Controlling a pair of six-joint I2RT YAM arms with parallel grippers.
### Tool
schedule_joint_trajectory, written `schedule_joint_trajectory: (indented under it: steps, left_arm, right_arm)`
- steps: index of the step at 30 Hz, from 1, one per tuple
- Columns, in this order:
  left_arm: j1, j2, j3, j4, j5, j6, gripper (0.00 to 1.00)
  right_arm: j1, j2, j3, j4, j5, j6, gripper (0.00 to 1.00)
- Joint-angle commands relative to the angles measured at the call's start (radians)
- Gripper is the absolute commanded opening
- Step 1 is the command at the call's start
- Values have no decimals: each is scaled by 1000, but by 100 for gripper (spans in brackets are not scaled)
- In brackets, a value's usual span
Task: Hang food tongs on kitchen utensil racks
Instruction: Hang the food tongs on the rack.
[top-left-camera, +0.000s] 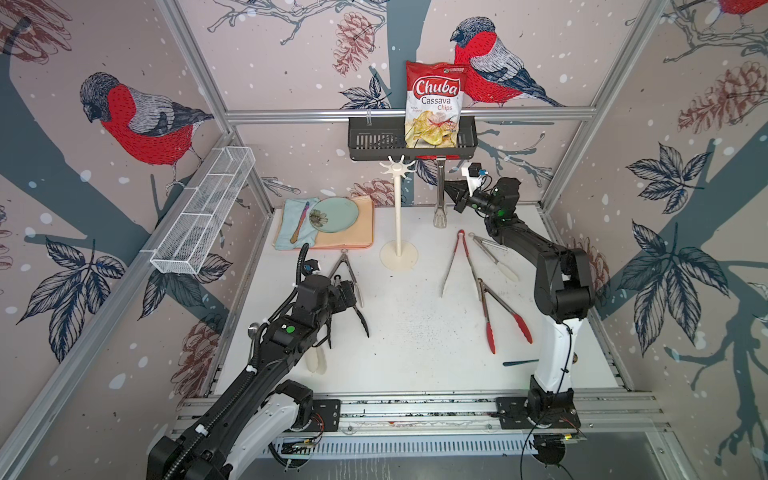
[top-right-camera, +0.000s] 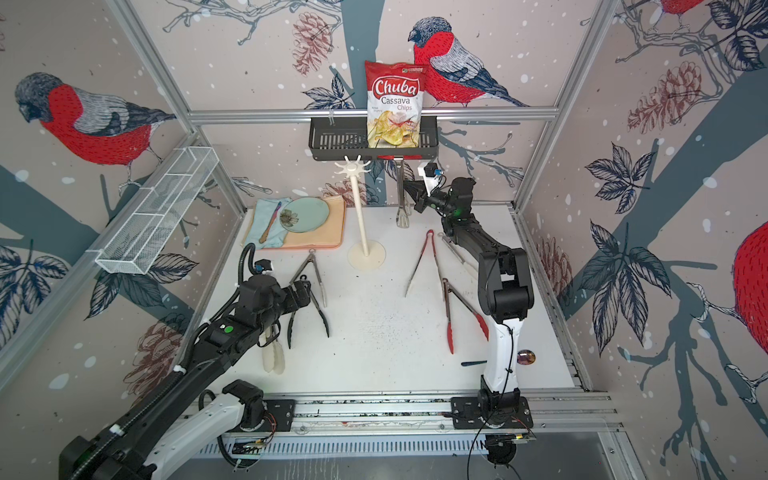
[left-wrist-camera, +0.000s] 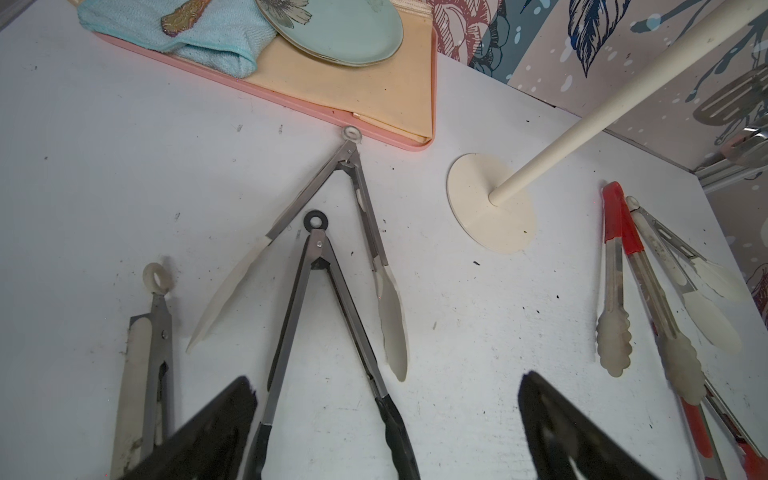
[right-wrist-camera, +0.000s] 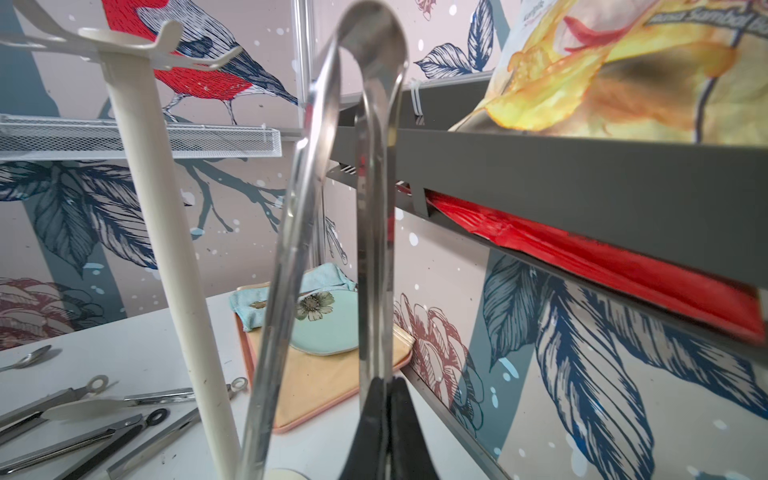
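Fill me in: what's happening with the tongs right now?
The right gripper is shut on the bare steel tongs, holding them upright in the air below the black basket, beside the head of the rack. Its hooks are empty. The left gripper hangs open over the black-tipped tongs. The other tongs lie on the table.

You get bare table (top-left-camera: 415, 324) between black-tipped tongs (left-wrist-camera: 318, 249) and red-tipped tongs (top-left-camera: 486, 316); rack pole (top-left-camera: 398, 208) blocks back centre; black basket (top-left-camera: 374, 141) sits near its head; steel tongs (top-left-camera: 440, 195) upright beside the basket.
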Motion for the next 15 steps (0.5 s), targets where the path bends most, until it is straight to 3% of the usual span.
schedule_joint_trajectory:
  steps: [1,15]
  left_arm:
    - [0,-4,-5,25,-8,-11,98]
    - [0,-15,-28,21,-8,-19,98]
  right_arm:
    - [2,27,45,69,-75,49,0]
    - [41,118,204,47,-181,71,0]
